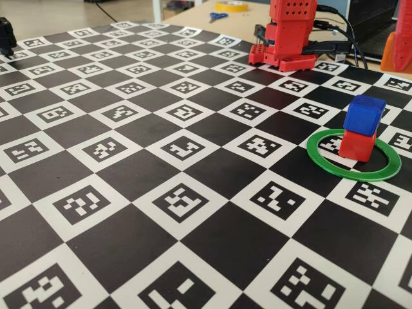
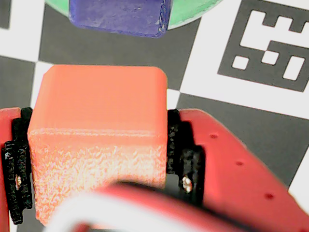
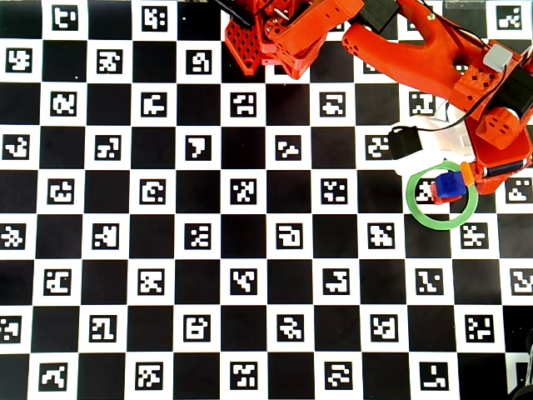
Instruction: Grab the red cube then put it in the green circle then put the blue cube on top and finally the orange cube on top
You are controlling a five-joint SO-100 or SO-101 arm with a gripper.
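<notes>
The checkered board (image 3: 250, 250) lay open across its middle, left side and near edge in the overhead view. Obstacles crowded the right edge: the green circle (image 1: 322, 164) held the red cube (image 1: 356, 147) with the blue cube (image 1: 364, 114) stacked on it. The gripper (image 3: 468, 174), clamped around the orange cube (image 2: 96, 140), hung just beside that stack, blocking approach from the far right. The arm's base (image 1: 286, 38) stood at the far edge.

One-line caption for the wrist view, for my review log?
Gripper shut on the orange cube, just short of the blue cube and green circle.
</notes>
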